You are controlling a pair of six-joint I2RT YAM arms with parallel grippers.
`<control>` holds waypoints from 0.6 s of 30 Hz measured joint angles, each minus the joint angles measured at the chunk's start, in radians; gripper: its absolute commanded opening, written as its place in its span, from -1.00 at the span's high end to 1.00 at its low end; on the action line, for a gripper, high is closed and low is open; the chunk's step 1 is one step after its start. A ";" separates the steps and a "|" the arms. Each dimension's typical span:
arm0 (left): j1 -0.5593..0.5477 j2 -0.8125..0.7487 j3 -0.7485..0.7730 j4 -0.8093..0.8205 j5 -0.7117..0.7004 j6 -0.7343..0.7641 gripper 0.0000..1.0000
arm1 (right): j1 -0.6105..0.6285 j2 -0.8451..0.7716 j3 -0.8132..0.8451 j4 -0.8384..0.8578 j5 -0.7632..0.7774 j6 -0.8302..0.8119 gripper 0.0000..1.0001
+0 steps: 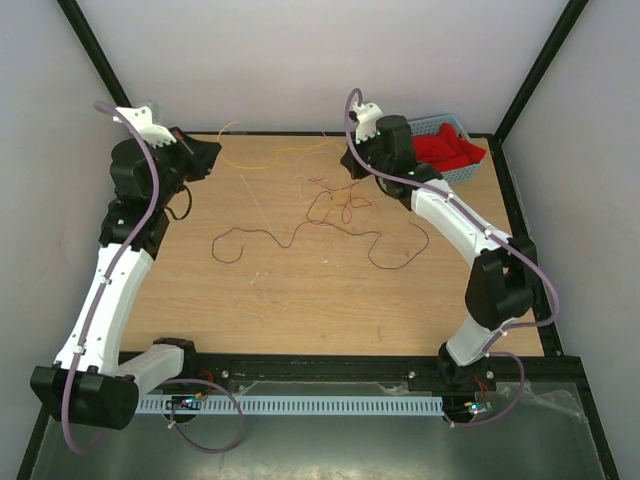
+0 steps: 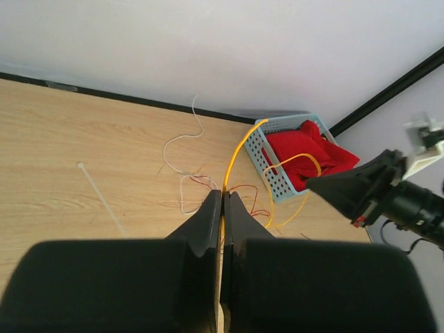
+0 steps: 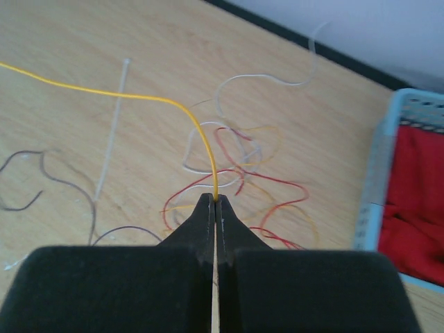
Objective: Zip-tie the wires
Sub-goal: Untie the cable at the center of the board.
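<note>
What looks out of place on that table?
The wires sprawl loose across the table, unbundled; one dark brown strand trails off alone toward the near side. The white zip tie lies flat beside them, unused. The left gripper and right gripper are each shut on a yellow wire.

White-linked left arm (image 1: 100,300) and right arm (image 1: 450,215), black joints, looping purple cables (image 1: 150,160), black wedge-shaped fingers (image 2: 205,222)

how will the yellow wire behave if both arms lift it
Probably floppy: the yellow wire bends in loose arcs from the right gripper and the left gripper, so it should droop when lifted. Likely light, being so thin. It might snag the tangled wires beneath it.
</note>
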 measured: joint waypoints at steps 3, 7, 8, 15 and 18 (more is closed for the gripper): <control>0.000 0.002 -0.013 0.000 0.014 -0.011 1.00 | 0.004 -0.034 0.027 -0.035 0.094 -0.045 1.00; -0.017 0.019 -0.019 0.005 0.028 -0.027 1.00 | 0.011 -0.053 0.130 -0.082 0.220 -0.119 1.00; -0.025 0.024 -0.024 0.010 0.029 -0.030 1.00 | 0.013 -0.056 0.158 -0.085 0.243 -0.139 1.00; -0.051 0.052 -0.070 0.026 0.036 -0.057 1.00 | 0.037 -0.097 0.232 -0.092 0.316 -0.224 1.00; -0.051 0.054 -0.091 0.036 0.024 -0.063 1.00 | 0.068 -0.100 0.230 -0.092 0.293 -0.241 1.00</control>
